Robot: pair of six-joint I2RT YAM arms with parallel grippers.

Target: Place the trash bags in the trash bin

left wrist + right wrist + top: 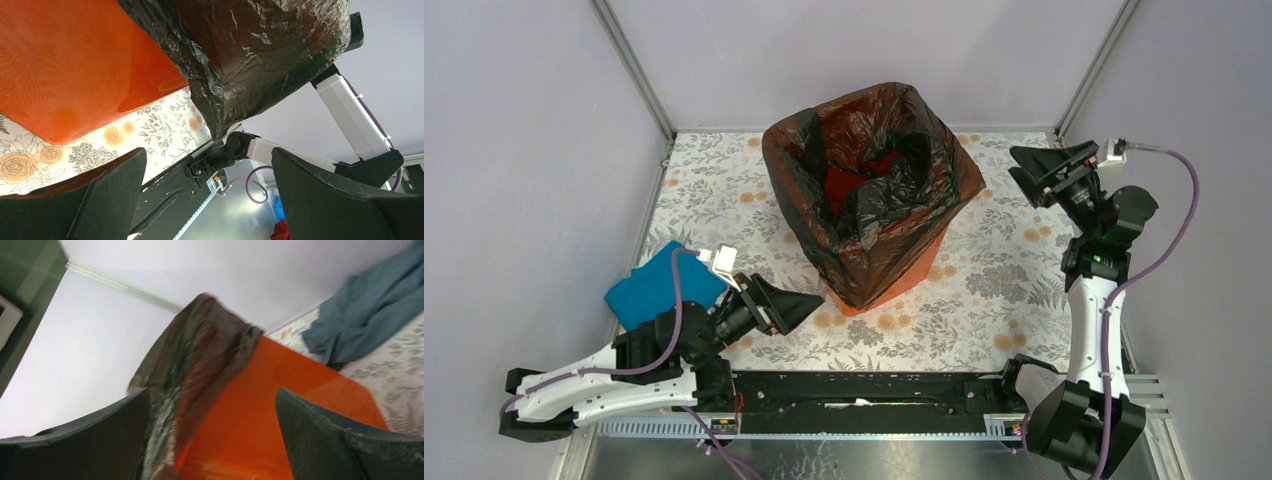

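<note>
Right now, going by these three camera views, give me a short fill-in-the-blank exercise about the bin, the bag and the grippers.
1. The trash bin under the black trash bag is coloured ____.
2. The left gripper and the right gripper both stand ____, holding nothing.
3. The teal-blue cloth lies beside the ____ arm.
Missing words: orange; open; left.

Teal cloth (pixel 652 288) on floral table (pixel 984 300), left; grey-blue cloth (pixel 372 310), seemingly crumpled.
</note>
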